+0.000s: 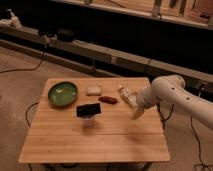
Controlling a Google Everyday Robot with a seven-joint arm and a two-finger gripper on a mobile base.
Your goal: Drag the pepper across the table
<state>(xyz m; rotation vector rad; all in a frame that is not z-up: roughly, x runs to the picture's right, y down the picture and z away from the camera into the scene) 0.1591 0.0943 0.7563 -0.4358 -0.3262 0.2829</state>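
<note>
Gripper (pixel 135 112) hangs over the table (pixel 60 142), right of the pepper (pixel 108 100), not touching it; open or closed cannot be told. Bottle (pixel 126 95) lies just right of the pepper.

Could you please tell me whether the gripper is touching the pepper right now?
Apart. The camera view shows the gripper at the table's right side, with the whitish bottle and bare wood between it and the pepper.

The arm (pixel 175 92) bends in from the right, hand (pixel 136 111) angled downward.
</note>
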